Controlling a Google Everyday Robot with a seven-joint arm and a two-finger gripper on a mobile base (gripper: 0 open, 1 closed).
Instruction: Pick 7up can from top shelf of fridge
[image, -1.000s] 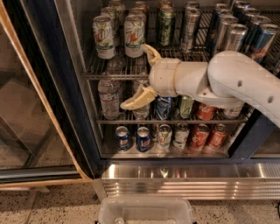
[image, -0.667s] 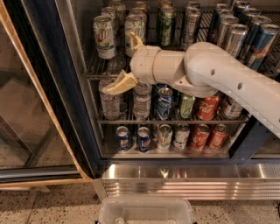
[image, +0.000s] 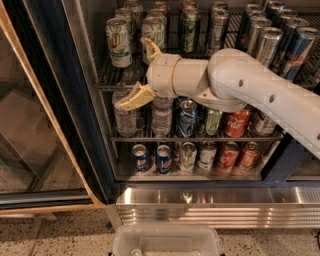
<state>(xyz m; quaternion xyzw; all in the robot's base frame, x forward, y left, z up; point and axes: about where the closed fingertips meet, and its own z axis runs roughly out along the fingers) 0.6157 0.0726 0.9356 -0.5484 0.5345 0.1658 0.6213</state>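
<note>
Top shelf (image: 107, 85) — 7up can (image: 118, 42) upright at left front, hand (image: 135, 75) splayed wide before its edge

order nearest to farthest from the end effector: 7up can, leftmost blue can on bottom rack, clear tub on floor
Open end effector at the top shelf's front edge.
1. white-silver 7up can, top shelf, left
2. leftmost blue can, bottom rack, below
3. clear plastic tub, floor, lowest

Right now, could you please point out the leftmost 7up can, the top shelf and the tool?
leftmost 7up can (image: 118, 44): camera view, middle of its label.
top shelf (image: 106, 87): camera view, its flat front edge.
tool (image: 132, 73): camera view, midway between its open fingertips, at that shelf's front.
</note>
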